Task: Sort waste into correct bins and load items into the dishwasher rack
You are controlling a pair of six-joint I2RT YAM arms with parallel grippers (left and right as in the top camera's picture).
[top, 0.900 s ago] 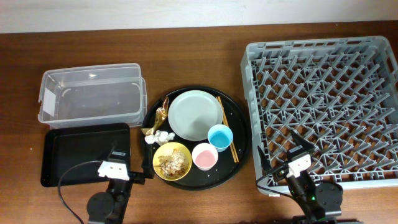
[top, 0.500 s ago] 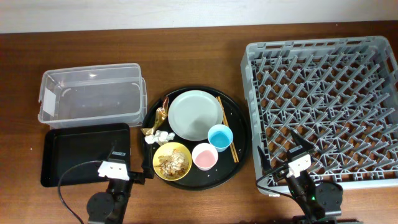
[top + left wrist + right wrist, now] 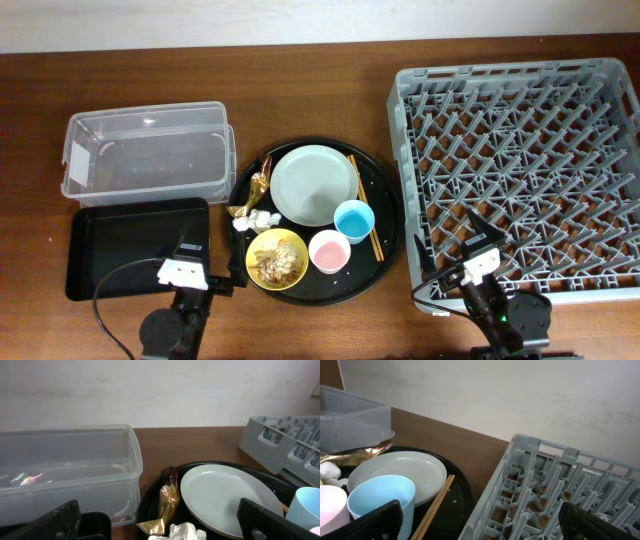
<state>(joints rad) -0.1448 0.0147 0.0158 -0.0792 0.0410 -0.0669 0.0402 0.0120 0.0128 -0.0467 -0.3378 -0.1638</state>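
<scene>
Everything to be sorted sits together on the round black tray [image 3: 390, 205] in the middle of the table [image 3: 330, 90]. The clear tub [image 3: 145, 150] and the flat black tray [image 3: 120, 245] lie to its left and the dishwasher rack [image 3: 530, 150] to its right. This layout seems meant to give each arm its own side, waste going left and dishes right. Nothing has been sorted yet: both bins and the rack look empty. The left claw [image 3: 159, 520] is spread wide and holds nothing, hanging low at the near edge between the flat black tray and the round one. The right claw [image 3: 481, 510] is likewise wide and empty, over the rack's near-left corner. Only the overhead view gives the whole layout. It shows the yellow bowl [image 3: 276, 260] with the food scraps [image 3: 277, 257] in it, the pink cup [image 3: 329, 250] just beside the blue cup [image 3: 353, 220], and the chopsticks [image 3: 365, 215] lying along the right of the plate [image 3: 315, 185]. The left wrist view misses the bowl but shows what the top view flattens: the tub's tall wall, and the foil wrapper [image 3: 167, 505] standing just beside the plate's rim with the tissue [image 3: 185, 532] in front of it. The right wrist view shows the rack's upright pegs from the side and the chopsticks running past the blue cup, near the plate's edge.
</scene>
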